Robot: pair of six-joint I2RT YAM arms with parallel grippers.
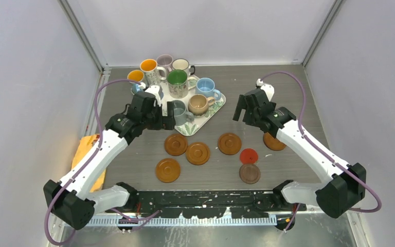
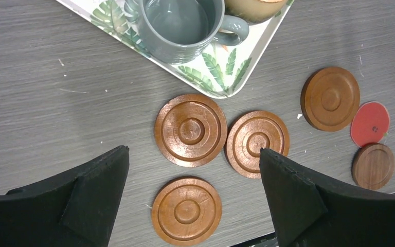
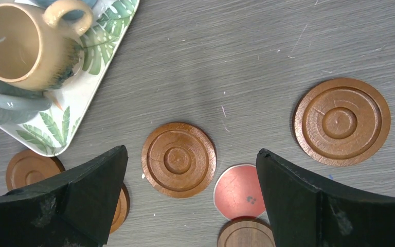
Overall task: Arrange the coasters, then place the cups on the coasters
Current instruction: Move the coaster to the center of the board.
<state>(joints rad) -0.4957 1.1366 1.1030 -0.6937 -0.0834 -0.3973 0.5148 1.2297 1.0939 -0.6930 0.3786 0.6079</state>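
Seven coasters lie on the table in front of the tray. Three ringed orange-brown ones (image 1: 176,144) (image 1: 198,153) (image 1: 167,170) cluster left of centre. Another (image 1: 229,143) lies apart, and one (image 1: 274,142) is half hidden under my right arm. The thin red coaster (image 1: 248,155) touches the dark brown one (image 1: 249,173). Several cups stand on the tray, among them grey (image 1: 179,111), tan (image 1: 198,104), light blue (image 1: 205,86) and green-inside (image 1: 177,78). My left gripper (image 2: 193,150) hovers open above the cluster. High over the red coaster (image 3: 239,191), my right gripper (image 3: 191,150) is also open and empty.
The square leaf-patterned tray (image 1: 220,103) sits at the back centre-left, its near corner (image 2: 211,77) close to the coasters. A yellow cloth (image 1: 85,149) lies at the left edge under my left arm. White walls enclose the table on three sides.
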